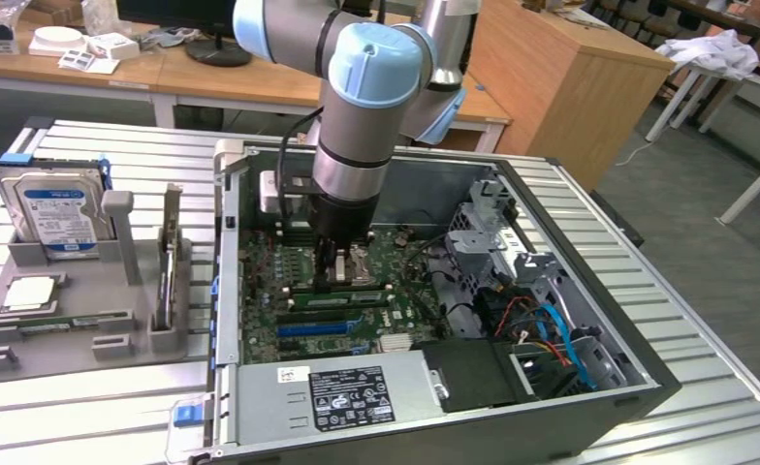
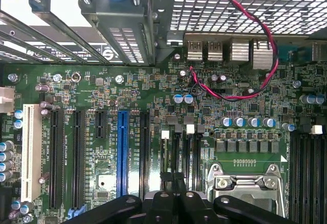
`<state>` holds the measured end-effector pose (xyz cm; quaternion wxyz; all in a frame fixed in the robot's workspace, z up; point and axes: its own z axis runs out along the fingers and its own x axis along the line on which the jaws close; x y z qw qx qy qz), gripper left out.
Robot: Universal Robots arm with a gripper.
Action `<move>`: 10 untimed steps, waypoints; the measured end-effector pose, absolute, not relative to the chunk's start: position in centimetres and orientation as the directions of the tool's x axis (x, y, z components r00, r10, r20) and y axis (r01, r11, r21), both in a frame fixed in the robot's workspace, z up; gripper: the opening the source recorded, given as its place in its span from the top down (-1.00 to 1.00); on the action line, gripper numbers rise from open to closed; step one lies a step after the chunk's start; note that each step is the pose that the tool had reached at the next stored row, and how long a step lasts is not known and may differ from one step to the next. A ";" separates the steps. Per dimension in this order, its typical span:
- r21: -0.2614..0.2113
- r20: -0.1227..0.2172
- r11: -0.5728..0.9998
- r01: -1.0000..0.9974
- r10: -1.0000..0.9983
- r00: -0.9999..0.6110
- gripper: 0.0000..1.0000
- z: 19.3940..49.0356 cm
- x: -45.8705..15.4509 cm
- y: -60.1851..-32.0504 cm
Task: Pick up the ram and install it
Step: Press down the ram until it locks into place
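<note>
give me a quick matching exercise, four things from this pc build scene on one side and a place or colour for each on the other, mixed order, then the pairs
Things:
1. hard drive
2. gripper
3. long expansion slot
4. twisted wire pair

Descriptions:
A. red and black
B. blue, on the motherboard
C. standing in the grey holder outside the case
D. shut, low over the motherboard beside the CPU socket

Pairs: 1-C, 2-D, 3-B, 4-A
</note>
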<state>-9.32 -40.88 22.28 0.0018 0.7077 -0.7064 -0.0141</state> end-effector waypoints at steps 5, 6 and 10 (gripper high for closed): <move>0.022 -0.018 -0.002 -1.000 -1.000 0.002 0.78 22.3 -9.3 -40.9; 0.021 -0.018 -0.002 -1.000 -1.000 0.002 0.78 22.4 -9.3 -40.9; 0.022 -0.015 -0.002 -1.000 -1.000 0.002 0.78 23.1 -9.3 -40.9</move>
